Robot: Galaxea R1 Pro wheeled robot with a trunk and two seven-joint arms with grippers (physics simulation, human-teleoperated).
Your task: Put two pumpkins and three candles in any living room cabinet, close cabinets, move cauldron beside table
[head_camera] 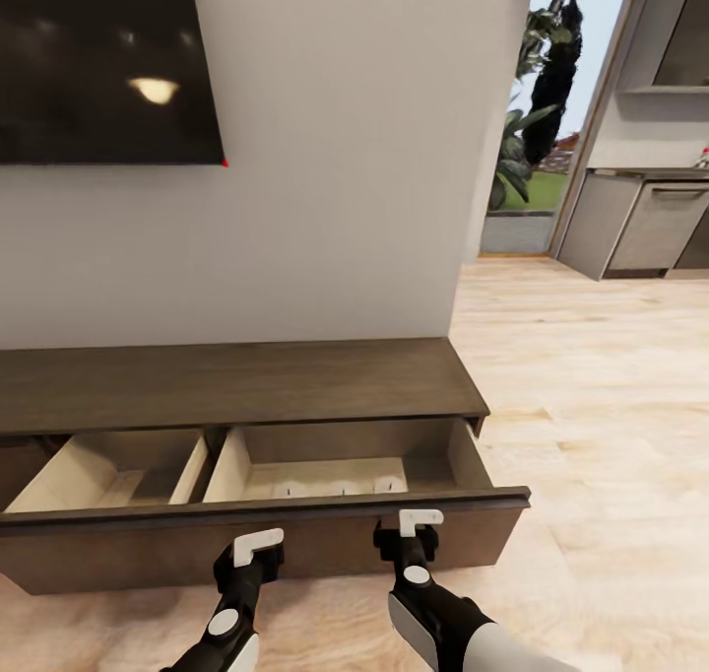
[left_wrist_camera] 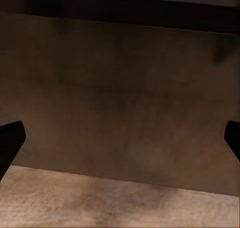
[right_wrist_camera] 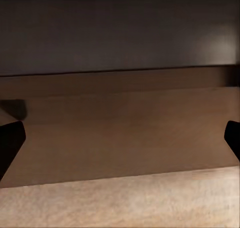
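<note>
The long dark-brown cabinet (head_camera: 236,381) stands against the white wall with its wide drawer (head_camera: 295,539) pulled out. The drawer's right pale compartment holds three small white candles (head_camera: 340,485) in a row near the front. Both grippers hang just in front of the drawer's face. My left gripper (head_camera: 258,546) is open, and in its wrist view (left_wrist_camera: 120,138) the dark fingertips sit far apart over the brown drawer front. My right gripper (head_camera: 418,526) is also open, facing the drawer front's upper edge in its own view (right_wrist_camera: 120,138). The pumpkins, cauldron and table are out of view.
A black TV screen (head_camera: 98,61) hangs on the wall above the cabinet. Light wood floor (head_camera: 591,406) stretches to the right toward grey kitchen cupboards (head_camera: 650,224) and a glass door with plants (head_camera: 527,140) outside.
</note>
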